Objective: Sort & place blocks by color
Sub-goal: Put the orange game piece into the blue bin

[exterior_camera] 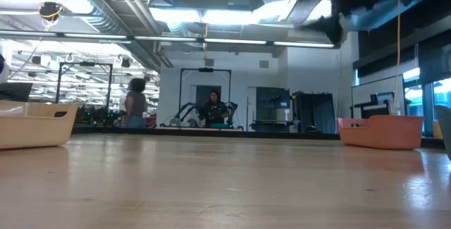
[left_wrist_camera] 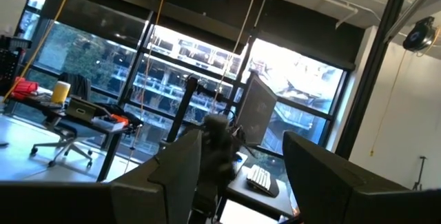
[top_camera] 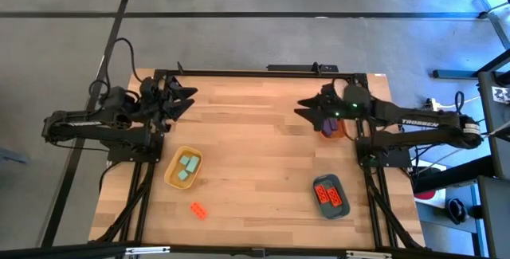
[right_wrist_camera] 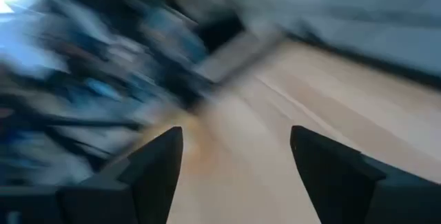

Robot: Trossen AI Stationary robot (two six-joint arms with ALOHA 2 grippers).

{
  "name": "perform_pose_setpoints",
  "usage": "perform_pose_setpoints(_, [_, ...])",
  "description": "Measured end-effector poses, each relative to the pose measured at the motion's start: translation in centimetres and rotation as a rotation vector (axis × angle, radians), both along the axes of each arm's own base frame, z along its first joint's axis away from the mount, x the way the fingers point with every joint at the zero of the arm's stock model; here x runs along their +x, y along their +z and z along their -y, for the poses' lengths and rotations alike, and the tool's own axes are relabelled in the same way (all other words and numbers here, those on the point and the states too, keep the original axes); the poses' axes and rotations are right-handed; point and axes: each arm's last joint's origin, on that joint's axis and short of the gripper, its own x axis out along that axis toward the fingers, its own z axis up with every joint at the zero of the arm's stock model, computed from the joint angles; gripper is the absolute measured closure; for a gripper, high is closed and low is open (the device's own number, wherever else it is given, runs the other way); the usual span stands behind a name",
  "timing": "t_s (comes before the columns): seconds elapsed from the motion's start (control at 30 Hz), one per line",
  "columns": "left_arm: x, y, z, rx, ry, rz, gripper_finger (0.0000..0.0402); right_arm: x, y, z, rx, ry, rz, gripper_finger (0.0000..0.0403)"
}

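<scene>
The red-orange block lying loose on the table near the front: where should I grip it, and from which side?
Grip the red-orange block across its short width, coming straight down from above. It lies flat and oblong, slanted on the table, apart from the yellow tray, so turn the fingers to match its slant.

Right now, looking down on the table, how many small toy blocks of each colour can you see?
Pale teal blocks in the yellow tray: 3
Red-orange blocks in the dark teal tray: 2
Red-orange block loose on the wooden table: 1
Purple blocks: at least 1 visible
Total: at least 7
</scene>
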Motion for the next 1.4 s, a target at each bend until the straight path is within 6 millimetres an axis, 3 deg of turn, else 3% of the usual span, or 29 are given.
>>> perform_pose_setpoints(0.17, [0.2, -0.4, 0.0, -0.004, 0.0, -0.044, 0.0205, 0.5, 2.4, -2.0, -0.097, 0.176, 0.336, 0.013])
perform_pose_setpoints(0.3, [0.3, -0.8, 0.0, -0.009, 0.001, -0.086, 0.0205, 0.4, 3.4, -2.9, -0.175, 0.222, 0.427, 0.013])
perform_pose_setpoints(0.7, [0.5, -1.0, 0.0, -0.008, -0.007, -0.114, 0.0205, 0.4, 3.6, -3.6, -0.334, 0.258, 0.428, 0.013])
perform_pose_setpoints(1.4, [0.6, -1.4, 0.0, -0.015, -0.02, -0.154, 0.0205, 0.4, 3.6, -3.7, -0.333, 0.257, 0.429, 0.013])
